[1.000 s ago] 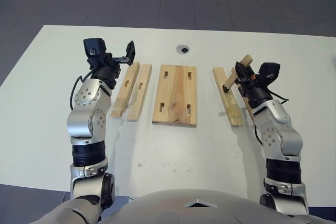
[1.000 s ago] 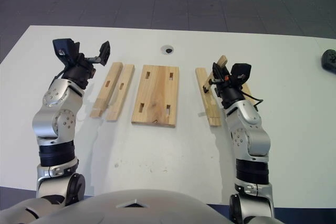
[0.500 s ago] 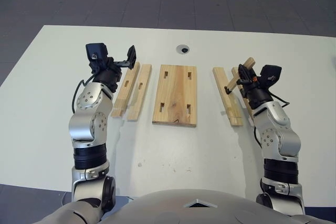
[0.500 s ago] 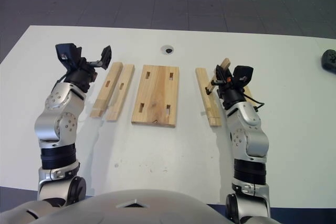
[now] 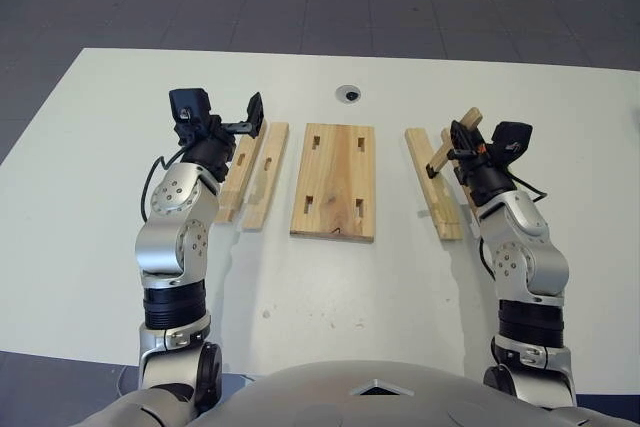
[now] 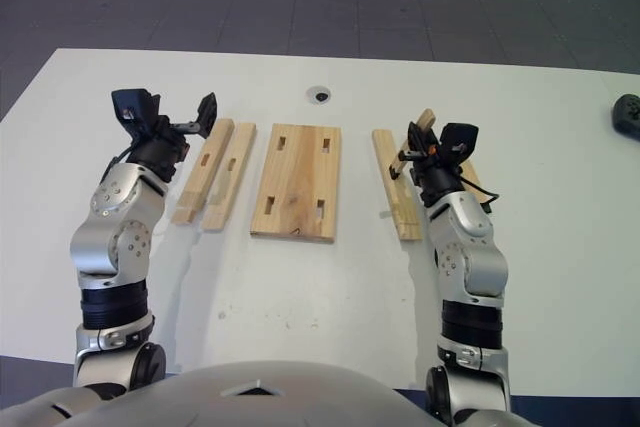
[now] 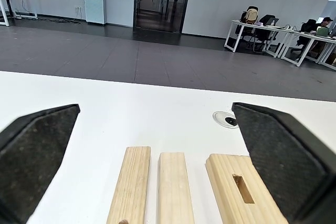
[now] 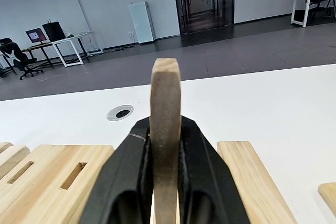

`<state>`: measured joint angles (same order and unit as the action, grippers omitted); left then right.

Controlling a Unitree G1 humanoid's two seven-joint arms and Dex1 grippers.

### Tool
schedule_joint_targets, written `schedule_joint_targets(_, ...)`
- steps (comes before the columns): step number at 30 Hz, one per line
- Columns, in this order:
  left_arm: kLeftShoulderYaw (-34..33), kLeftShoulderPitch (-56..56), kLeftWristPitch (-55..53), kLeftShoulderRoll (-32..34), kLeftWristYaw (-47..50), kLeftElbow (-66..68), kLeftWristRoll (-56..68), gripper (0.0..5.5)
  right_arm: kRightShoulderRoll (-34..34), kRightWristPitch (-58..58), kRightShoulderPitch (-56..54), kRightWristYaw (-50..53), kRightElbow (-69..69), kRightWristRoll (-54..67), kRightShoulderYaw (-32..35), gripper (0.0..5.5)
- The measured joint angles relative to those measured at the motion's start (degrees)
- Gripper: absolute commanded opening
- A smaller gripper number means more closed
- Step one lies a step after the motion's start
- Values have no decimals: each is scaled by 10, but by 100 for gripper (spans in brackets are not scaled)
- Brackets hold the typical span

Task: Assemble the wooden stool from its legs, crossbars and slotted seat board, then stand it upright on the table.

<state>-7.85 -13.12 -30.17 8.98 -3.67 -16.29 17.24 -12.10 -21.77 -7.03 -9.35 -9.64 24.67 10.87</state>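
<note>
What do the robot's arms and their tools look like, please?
The left arm and right arm are chains of rounded silver housings with black bands and black wrists, each trailing a thin black cable. The left tool has two black wedge-shaped pads with a rough face; the right tool has the same matte black fingers.

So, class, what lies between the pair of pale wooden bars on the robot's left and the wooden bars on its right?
The flat rectangular wooden seat board with four slots, touching neither; both eye views show it.
</note>
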Motion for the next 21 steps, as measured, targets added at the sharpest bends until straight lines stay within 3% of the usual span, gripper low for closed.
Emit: schedule_joint_targets(21, 10, 4, -4, -7, -1, -3, -3, 540, 2, 66, 54, -14, -3, -78, -22, 43)
